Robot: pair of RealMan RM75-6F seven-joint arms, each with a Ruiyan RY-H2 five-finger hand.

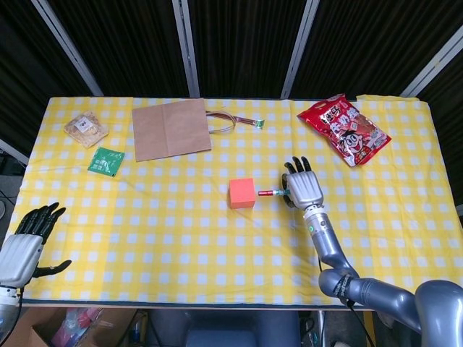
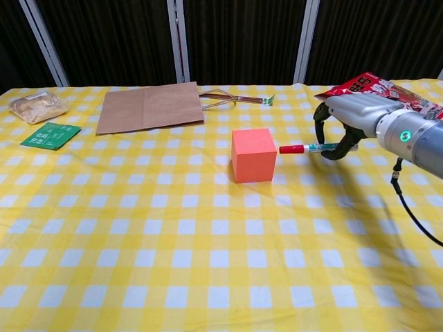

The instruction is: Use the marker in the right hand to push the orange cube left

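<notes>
The orange cube [image 1: 241, 193] [image 2: 253, 154] sits near the middle of the yellow checked table. My right hand [image 1: 304, 189] [image 2: 346, 121] is just right of it and holds a red-capped marker [image 1: 271, 193] [image 2: 304, 148] level, cap toward the cube. A small gap separates the cap from the cube's right face. My left hand [image 1: 25, 242] hangs off the table's front left corner, fingers apart, holding nothing; the chest view does not show it.
A brown paper bag [image 1: 170, 129] [image 2: 149, 106] with handles lies behind the cube. A red snack bag [image 1: 343, 129] [image 2: 377, 86] is at the back right. A green packet [image 1: 106, 160] [image 2: 50, 135] and a clear-wrapped snack [image 1: 85, 127] [image 2: 32, 106] lie at the back left.
</notes>
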